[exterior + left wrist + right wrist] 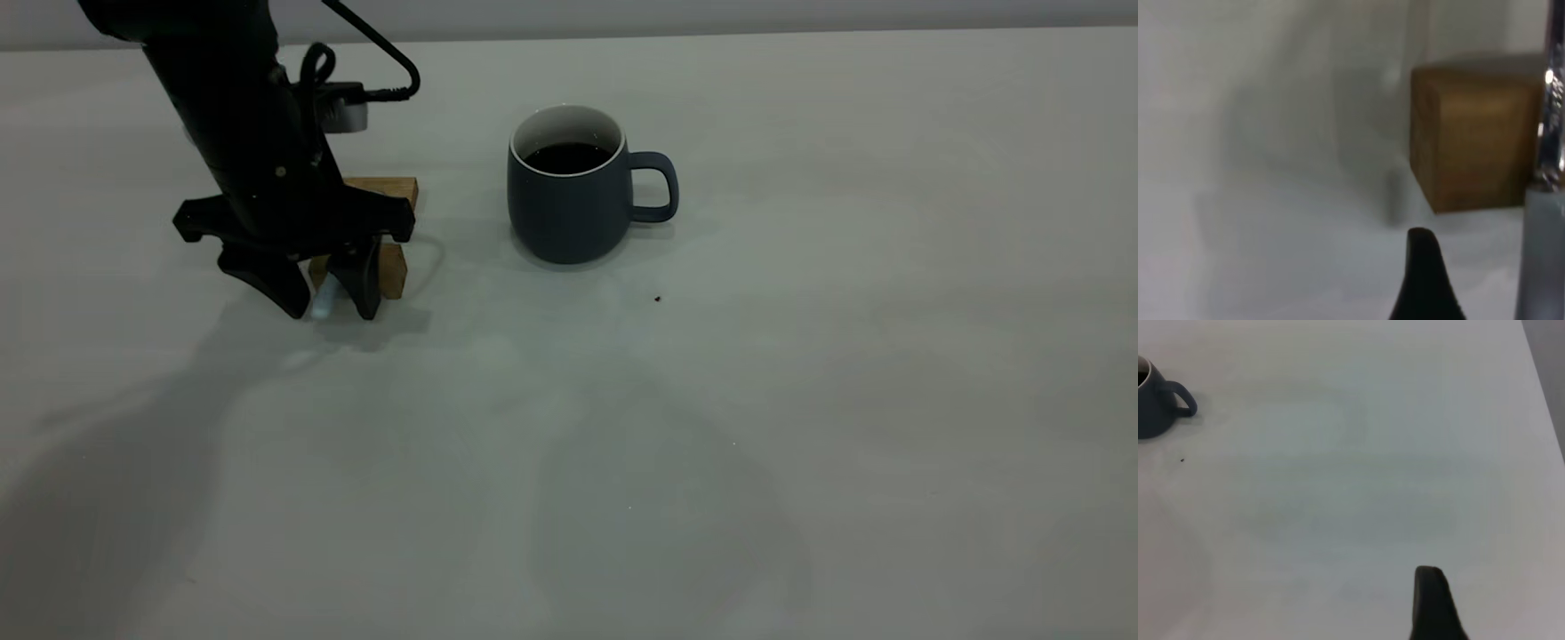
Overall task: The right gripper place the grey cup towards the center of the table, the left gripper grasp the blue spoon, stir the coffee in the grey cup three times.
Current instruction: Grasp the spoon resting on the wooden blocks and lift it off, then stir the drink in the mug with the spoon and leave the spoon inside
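Left gripper: black arm end with pointed black fingers (pixel 324 298), lowered at the table's left side in the exterior view; fingers parted wide, one either side of the spoon's handle; tips reach down to the table surface; the pads only bracket the handle

Left gripper, wrist view: one black fingertip (pixel 1426 280) shows low in the picture; the spoon runs along the picture's edge beside it, apart from that tip

Blue spoon: small spoon with a pale light-blue rounded handle (pixel 322 300) and grey metal neck; only a short pale stretch shows between the fingers in the exterior view; the wrist view shows the pale handle meeting the shiny metal neck (pixel 1545 227); the bowl is hidden

Tan wooden blocks: two plain wooden pieces (pixel 391 267) just behind the left gripper, partly hidden by it; one shows close up as a brown cube (pixel 1468 137) beside the spoon's neck

Grey cup: rounded dark slate-grey matte mug with white interior and loop handle (pixel 569 191), upright near the table's middle, handle turned to the exterior view's right; well apart from the left gripper; nothing touches it

Coffee: dark, nearly black liquid (pixel 569 157) sitting well below the white rim

Right gripper: out of the exterior view; one black fingertip (pixel 1431 603) shows in its own wrist view, above bare table, far from the grey cup (pixel 1155 403); it is open

Table: large plain off-white matte surface (pixel 800 400); a tiny dark speck (pixel 657 300) lies near the cup, on its handle side
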